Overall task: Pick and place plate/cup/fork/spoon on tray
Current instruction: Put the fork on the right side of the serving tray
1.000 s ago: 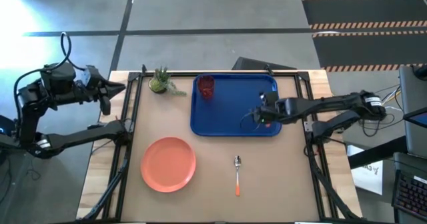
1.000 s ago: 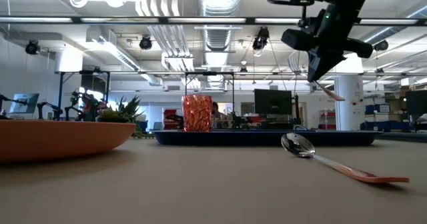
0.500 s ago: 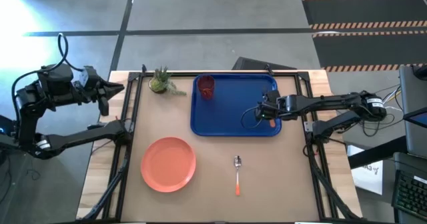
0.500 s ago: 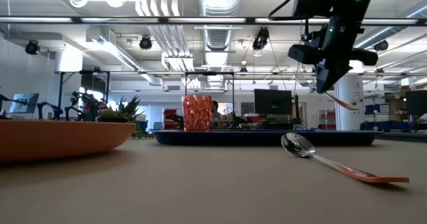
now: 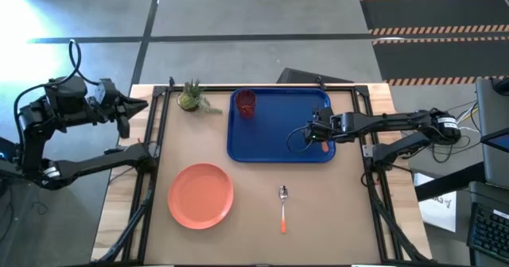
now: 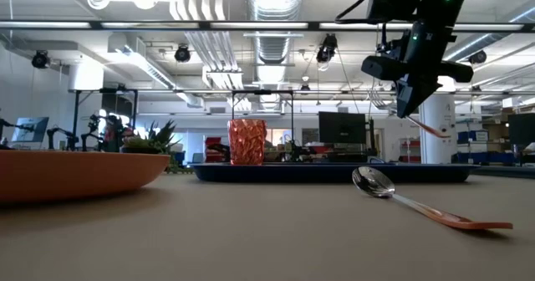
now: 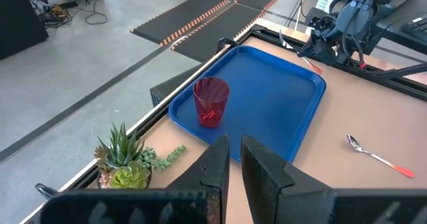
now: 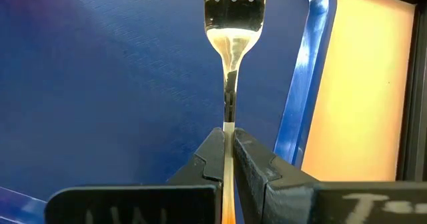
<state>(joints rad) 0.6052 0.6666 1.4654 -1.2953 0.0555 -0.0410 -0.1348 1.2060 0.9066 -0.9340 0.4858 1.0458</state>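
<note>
My right gripper (image 5: 314, 137) hangs over the right near part of the blue tray (image 5: 262, 149), shut on the fork (image 8: 233, 24). The fork's tined silver head shows ahead of the fingers in the right wrist view, and its orange handle (image 6: 430, 130) sticks out below the gripper in the low view. The dark-red cup (image 5: 246, 104) stands upright in the tray's far left corner. The salmon plate (image 5: 200, 195) and the spoon (image 5: 282, 207) lie flat on the table near the front. My left gripper (image 7: 234, 159) is shut and empty, off the table's far left corner. My right gripper pinches the fork between its two fingers where the metal neck (image 8: 229, 114) meets the orange handle. The fingers (image 6: 410, 104) come from above, slanting down. The fork is lifted clear above the tray, tilted, with its head out ahead of the fingertips.
A small green potted plant (image 5: 191, 98) stands at the far left of the table, beside the tray. Black frame rails (image 5: 151, 164) run along the table's left and right sides. Bare table lies between the plate and the spoon.
My right gripper, still shut on the fork, has gone down a little toward the tray and slightly toward the table's right edge, then has kept still. The fork stays clear of the tray.
</note>
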